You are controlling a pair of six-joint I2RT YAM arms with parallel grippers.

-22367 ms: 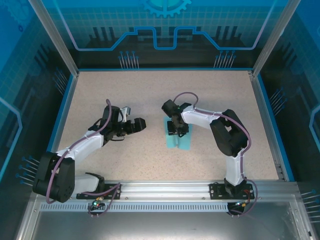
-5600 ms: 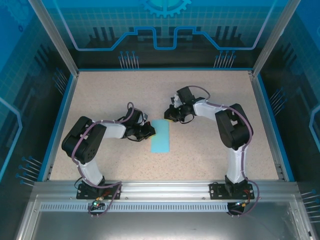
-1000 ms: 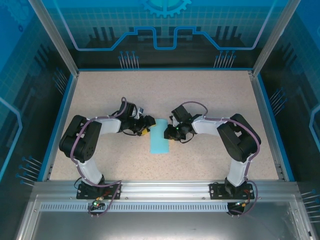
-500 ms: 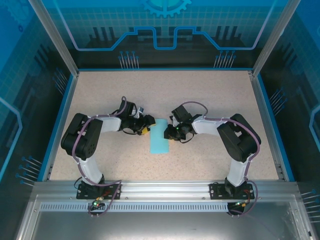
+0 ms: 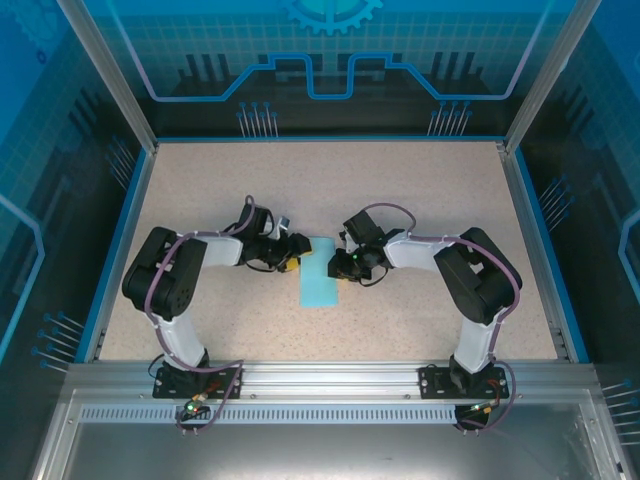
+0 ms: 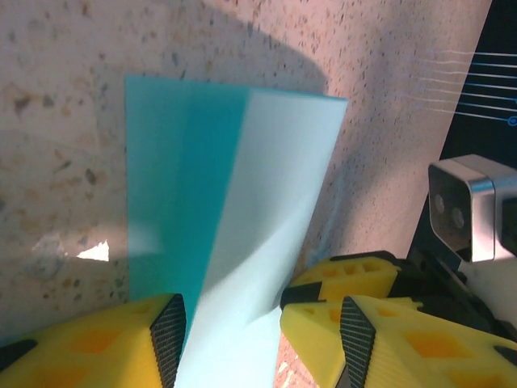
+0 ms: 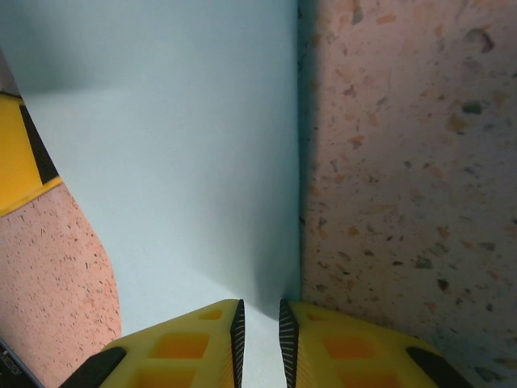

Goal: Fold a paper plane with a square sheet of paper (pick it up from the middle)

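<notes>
My right gripper (image 7: pixel 258 331) pinches the right edge of the square sheet of paper (image 5: pixel 320 273), folded into a strip mid-table, while my left gripper (image 6: pixel 262 323) straddles a lifted flap half-open, and it looks flimsy, so I'd grip edges lightly.

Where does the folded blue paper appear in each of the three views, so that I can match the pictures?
Top external: the folded blue paper lies at table centre, between the two grippers.
Left wrist: it fills the middle, running down between the left gripper fingers.
Right wrist: it covers the left and centre; its edge enters the right gripper.
Shared landmark: the speckled tabletop around the paper.
</notes>
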